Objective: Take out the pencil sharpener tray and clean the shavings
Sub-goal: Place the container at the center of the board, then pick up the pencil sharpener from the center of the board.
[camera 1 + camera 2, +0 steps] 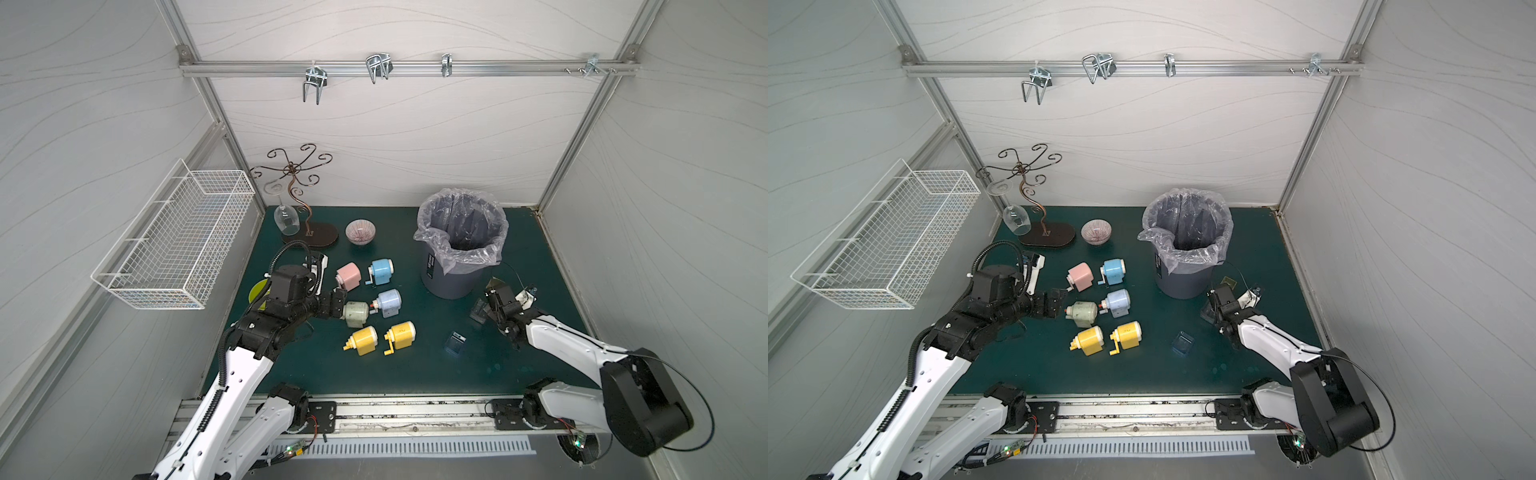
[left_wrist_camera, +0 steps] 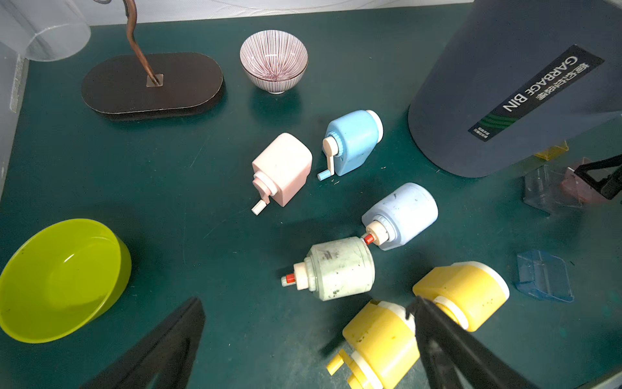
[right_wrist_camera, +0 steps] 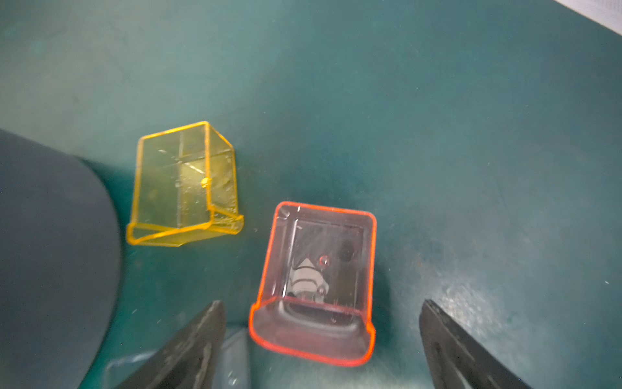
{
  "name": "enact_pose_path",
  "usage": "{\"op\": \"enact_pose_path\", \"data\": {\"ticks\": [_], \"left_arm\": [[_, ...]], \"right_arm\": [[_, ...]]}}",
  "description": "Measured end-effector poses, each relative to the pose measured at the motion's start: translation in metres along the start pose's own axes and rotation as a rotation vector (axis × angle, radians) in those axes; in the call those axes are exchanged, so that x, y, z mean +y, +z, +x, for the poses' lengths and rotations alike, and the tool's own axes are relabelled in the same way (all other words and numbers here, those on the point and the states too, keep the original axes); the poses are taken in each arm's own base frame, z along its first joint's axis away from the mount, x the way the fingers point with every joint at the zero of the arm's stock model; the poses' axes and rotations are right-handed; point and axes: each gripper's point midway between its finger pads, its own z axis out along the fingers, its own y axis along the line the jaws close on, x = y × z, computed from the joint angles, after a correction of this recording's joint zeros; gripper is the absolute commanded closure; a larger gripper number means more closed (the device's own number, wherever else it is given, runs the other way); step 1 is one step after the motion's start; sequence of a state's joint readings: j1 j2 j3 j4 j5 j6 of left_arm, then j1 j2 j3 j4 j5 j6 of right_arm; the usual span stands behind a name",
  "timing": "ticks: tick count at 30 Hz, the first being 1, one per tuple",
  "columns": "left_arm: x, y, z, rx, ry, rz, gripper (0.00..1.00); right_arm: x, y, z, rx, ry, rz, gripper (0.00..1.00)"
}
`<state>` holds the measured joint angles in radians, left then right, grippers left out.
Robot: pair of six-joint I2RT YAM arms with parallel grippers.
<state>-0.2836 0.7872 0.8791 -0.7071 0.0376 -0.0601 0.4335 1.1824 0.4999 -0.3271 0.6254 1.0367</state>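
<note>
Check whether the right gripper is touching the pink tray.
Apart. The right wrist view shows the pink tray lying between the right gripper's open jaws, with a visible gap on each side.

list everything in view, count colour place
garbage bin: 1, grey, far right
pink sharpener: 1, pink, mid-mat
blue sharpeners: 2, bright and pale, mid-mat
green sharpener: 1, pale, mid-mat
yellow sharpeners: 2, yellow, nearest row
yellow tray: 1, yellow, beside bin
pink tray: 1, pink, beside yellow tray
clear tray: 1, colourless, by pink tray
blue tray: 1, blue, mid-right
striped bowl: 1, pink-white, far middle
green bowl: 1, lime, left edge
stand: 1, brown, far left
wine glass: 1, clear, on stand
wire basket: 1, white, left wall
hooks: 4, metal, back rail
left gripper: 1, black, beside green sharpener
right gripper: 1, black, astride pink tray
</note>
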Motion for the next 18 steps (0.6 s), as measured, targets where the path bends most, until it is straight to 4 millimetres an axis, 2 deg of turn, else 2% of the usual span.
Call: {"op": "enact_pose_path", "data": {"ticks": [7,11,13,15,18], "left_arm": [[-0.004,0.006,0.001,0.05,0.068,0.022,0.01],[-0.01,0.013,0.003,0.14,0.165,0.058,0.11],[-0.013,0.016,0.01,0.194,0.213,0.089,0.17],[-0.017,0.018,0.021,0.255,0.256,0.123,0.17],[-0.019,0.02,0.04,0.348,0.31,0.163,0.18]], "right_arm": [[0.002,-0.029,-0.022,-0.003,0.027,-0.066,0.04],[-0.012,-0.049,-0.046,-0.037,0.09,-0.096,0.04],[-0.022,-0.059,-0.059,-0.058,0.134,-0.113,0.05],[-0.029,-0.068,-0.07,-0.073,0.162,-0.137,0.06],[-0.027,-0.085,-0.082,-0.075,0.154,-0.196,0.06]]}}
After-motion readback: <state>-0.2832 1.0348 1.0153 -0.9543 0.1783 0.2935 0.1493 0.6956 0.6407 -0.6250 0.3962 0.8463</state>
